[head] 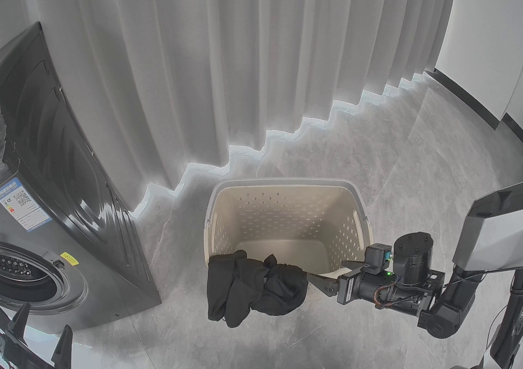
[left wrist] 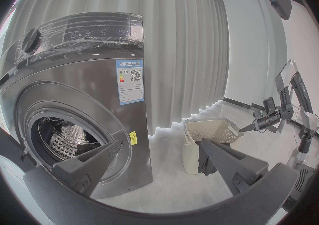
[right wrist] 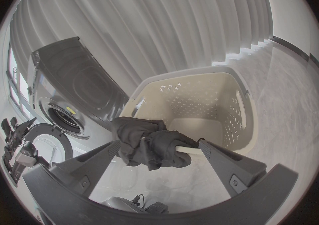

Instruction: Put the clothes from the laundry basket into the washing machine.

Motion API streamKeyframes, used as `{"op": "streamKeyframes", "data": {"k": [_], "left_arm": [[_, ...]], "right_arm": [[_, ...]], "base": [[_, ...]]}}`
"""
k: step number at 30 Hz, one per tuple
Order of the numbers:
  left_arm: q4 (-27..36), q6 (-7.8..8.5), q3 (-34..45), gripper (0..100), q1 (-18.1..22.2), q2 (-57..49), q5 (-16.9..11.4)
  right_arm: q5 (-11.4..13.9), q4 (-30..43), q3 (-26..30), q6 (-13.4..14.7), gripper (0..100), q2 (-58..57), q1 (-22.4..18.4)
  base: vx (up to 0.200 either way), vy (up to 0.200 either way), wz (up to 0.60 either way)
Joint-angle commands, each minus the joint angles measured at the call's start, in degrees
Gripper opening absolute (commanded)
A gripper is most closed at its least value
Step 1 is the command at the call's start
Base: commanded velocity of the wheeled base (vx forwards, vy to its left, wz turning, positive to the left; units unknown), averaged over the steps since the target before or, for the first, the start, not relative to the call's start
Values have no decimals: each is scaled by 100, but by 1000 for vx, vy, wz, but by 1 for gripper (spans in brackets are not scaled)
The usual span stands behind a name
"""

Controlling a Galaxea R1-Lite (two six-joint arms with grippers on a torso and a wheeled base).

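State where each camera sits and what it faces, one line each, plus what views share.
Head: on the head, looking down at the laundry basket, black garment over its rim; right gripper and left gripper show.
Left wrist: left arm, facing the washing machine's drum; own open fingers.
Right wrist: right arm, facing basket and garment; own open fingers.
Shared: all show basket, garment, washing machine.

Grey marbled floor carries the cream laundry basket and, near it, the dark washing machine
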Motion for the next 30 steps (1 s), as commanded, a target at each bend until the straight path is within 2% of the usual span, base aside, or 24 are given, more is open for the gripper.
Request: {"op": "streamKeyframes", "data": {"k": [1, 11, 19, 21, 26, 30], "left_arm": [[0, 0, 92, 100, 2, -84, 4], [0, 9, 92, 100, 2, -93, -4], [0, 9, 92, 100, 2, -93, -4], [0, 9, 92, 100, 2, -93, -4], [0, 9, 92, 100, 2, -93, -4], [0, 9, 92, 100, 2, -93, -4]], "right_arm": [[-81, -56, -167, 12, 100, 624, 35], [-64, -127, -598, 39, 100, 1098, 343], [-46, -135, -695, 214, 100, 1309, 501], [-46, -135, -695, 311, 100, 1318, 554], [-37, -127, -695, 795, 100, 1397, 703], [-29, -118, -739, 900, 100, 1476, 712]], "base": [[0, 0, 0], [0, 0, 0], [0, 0, 0], [0, 0, 0], [0, 0, 0], [0, 0, 0]]}}
